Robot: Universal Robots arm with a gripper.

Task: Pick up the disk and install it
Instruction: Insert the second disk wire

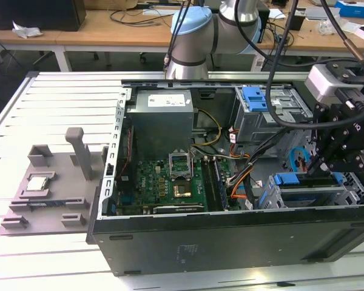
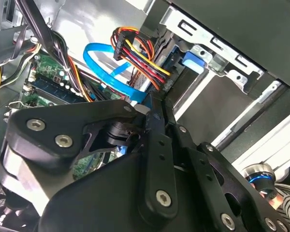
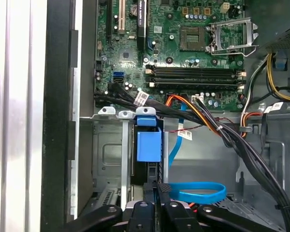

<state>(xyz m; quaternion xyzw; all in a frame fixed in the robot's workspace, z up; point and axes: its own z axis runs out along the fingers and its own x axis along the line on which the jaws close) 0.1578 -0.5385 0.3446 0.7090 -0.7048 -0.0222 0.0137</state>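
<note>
Black-linked, the claw (image 1: 337,159) is seen lowered into the open computer case (image 1: 230,242) at its end on the exterior view's right, above the drive cage (image 1: 315,197). Its fingers (image 3: 158,193) are pressed narrowly together in the first wrist view, with something apparently held between them. The disk (image 1: 309,195), flat and silver with a blue plastic bracket (image 3: 149,145), is seen seated in the sheet-metal drive cage just beneath the claw. A green motherboard (image 1: 170,185) lies on the case floor, with a grey boxy power supply (image 1: 162,115) at the far wall. Bundled coloured cables (image 2: 140,50) and a flat blue ribbon cable (image 3: 200,192) are draped beside the cage.
</note>
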